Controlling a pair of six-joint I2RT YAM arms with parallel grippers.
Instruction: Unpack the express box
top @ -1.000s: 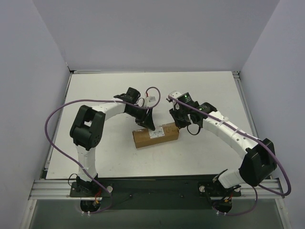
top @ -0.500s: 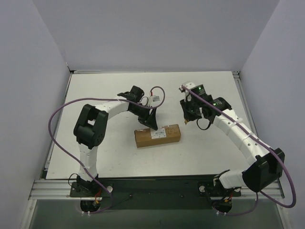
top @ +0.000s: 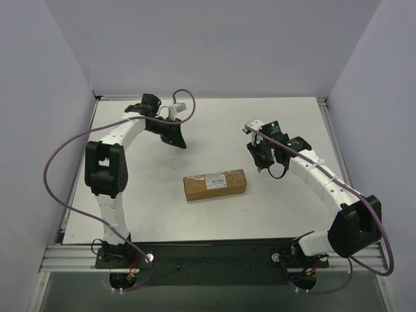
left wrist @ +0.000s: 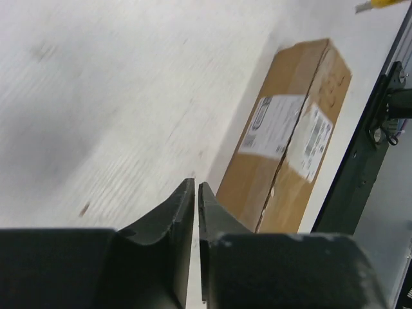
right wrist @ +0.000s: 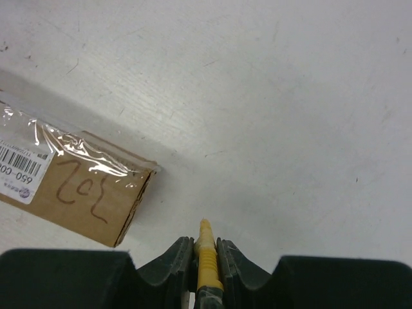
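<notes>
The express box (top: 214, 184) lies label up at the middle of the white table (top: 286, 211), touched by neither arm. The left gripper (left wrist: 196, 187), fingers pressed together and empty, hovers toward the far left. The right gripper (right wrist: 205, 243) pinches a yellow utility knife (right wrist: 207, 262) near the box's right end.

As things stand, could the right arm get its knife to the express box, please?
Probably yes: the express box lies in the open on the table, near the right gripper, which clamps the yellow knife. The left gripper is far off; nothing blocks the way.
</notes>
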